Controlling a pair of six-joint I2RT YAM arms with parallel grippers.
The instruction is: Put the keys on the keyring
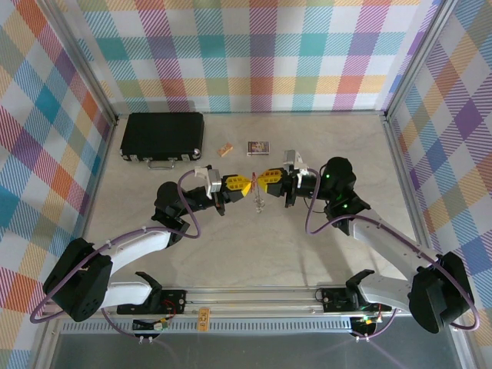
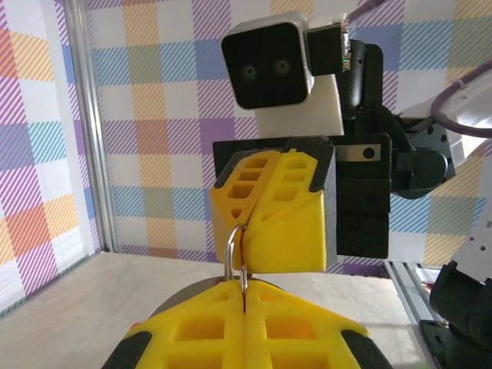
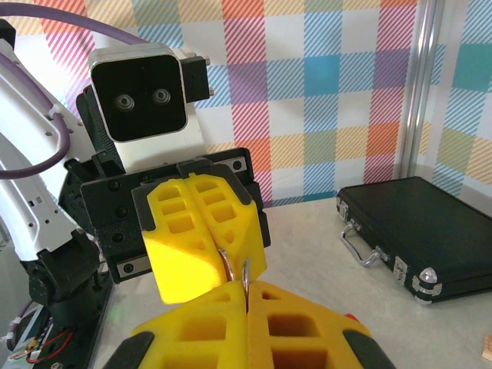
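My two grippers meet tip to tip above the middle of the table, both shut. The keyring (image 2: 230, 247) is a thin grey wire loop bridging the small gap between the tips. The left gripper (image 2: 244, 296) pinches one part of the loop, and the right gripper (image 3: 246, 296) pinches another part (image 3: 227, 265). From above, the left gripper (image 1: 247, 185) and right gripper (image 1: 264, 181) touch noses, with a thin piece (image 1: 258, 203) hanging beneath them. A small red bit (image 3: 350, 315) peeks out beside my right fingers; whether it is the keys or the ring's sleeve, I cannot tell.
A black case (image 1: 163, 137) lies at the back left, also in the right wrist view (image 3: 423, 231). A small tan block (image 1: 224, 150) and a printed card (image 1: 258, 146) lie behind the grippers. Checkered walls close in the back and sides.
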